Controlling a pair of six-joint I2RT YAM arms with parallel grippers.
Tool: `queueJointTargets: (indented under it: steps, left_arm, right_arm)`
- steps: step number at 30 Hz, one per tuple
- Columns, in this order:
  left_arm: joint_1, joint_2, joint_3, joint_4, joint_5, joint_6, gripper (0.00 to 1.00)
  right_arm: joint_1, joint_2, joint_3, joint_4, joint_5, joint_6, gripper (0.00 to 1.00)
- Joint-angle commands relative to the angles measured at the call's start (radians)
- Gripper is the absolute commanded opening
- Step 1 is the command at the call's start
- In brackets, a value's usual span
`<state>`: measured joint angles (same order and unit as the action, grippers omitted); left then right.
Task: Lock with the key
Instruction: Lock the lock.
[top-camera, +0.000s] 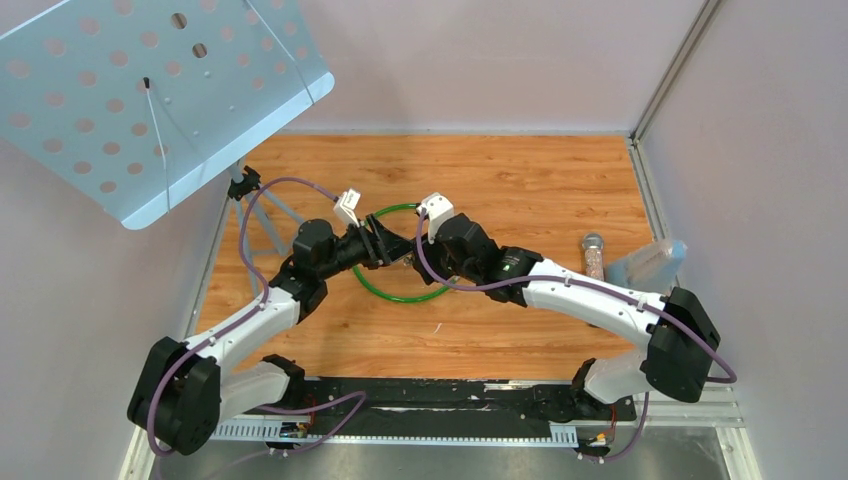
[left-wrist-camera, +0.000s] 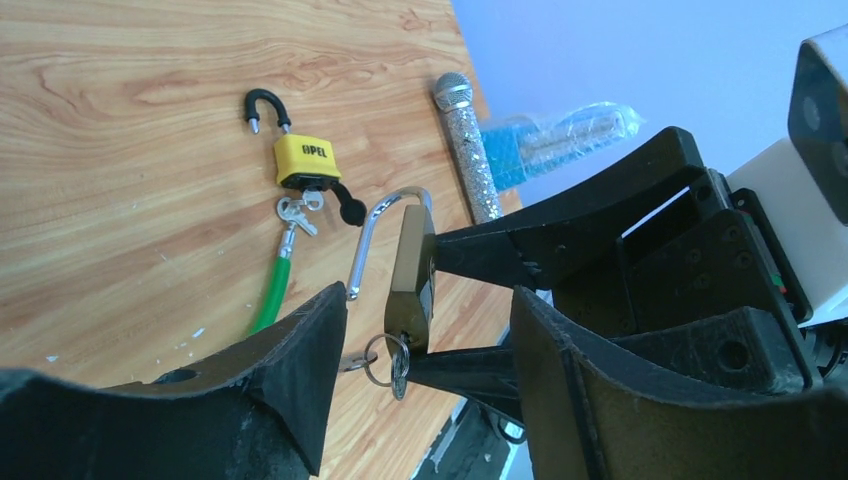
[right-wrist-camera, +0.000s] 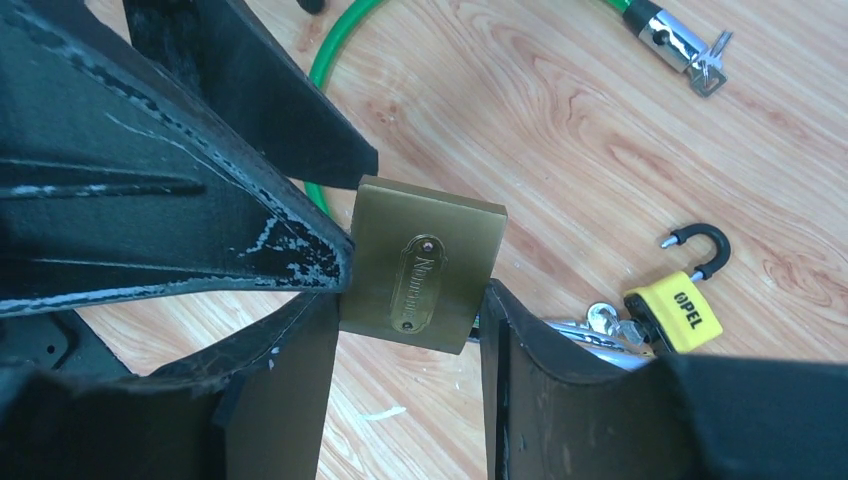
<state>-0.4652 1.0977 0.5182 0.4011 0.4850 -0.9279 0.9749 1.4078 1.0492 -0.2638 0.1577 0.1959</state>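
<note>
Brass padlock (right-wrist-camera: 425, 265) held upright in the air, silver shackle (left-wrist-camera: 364, 250) swung open, ringed keys (left-wrist-camera: 399, 365) at its base.

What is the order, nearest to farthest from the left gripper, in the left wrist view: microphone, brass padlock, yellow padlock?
1. Brass padlock, just ahead, held up.
2. Yellow padlock, on the table beyond.
3. Microphone, at the table's edge.
</note>
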Motion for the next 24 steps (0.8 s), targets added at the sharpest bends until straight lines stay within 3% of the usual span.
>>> queueJointTargets:
  steps: [1,8,15,19,21,24]
  left_arm:
    - [-0.006,-0.014,-0.001,0.006,0.005,-0.009,0.67]
    - [-0.007,0.010,0.010,0.009,0.028,-0.016,0.53]
    - [-0.007,0.054,0.098,-0.167,0.085,0.051,0.40]
    - [-0.007,0.071,0.122,-0.198,0.105,0.064,0.19]
    - [-0.007,0.070,0.124,-0.198,0.105,0.064,0.04]
    - [-0.007,0.060,0.126,-0.196,0.089,0.068,0.00]
  right_arm:
    - [0.009,-0.042,0.036,0.162,0.014,-0.019,0.43]
    - [0.010,-0.063,0.015,0.183,-0.037,-0.029,0.43]
    - [0.010,-0.074,-0.011,0.204,-0.059,-0.074,0.43]
    - [0.010,-0.062,-0.008,0.203,-0.064,-0.086,0.44]
    - [0.010,-0.058,-0.006,0.197,-0.064,-0.085,0.46]
    - [0.008,-0.058,-0.010,0.179,-0.052,-0.078,0.54]
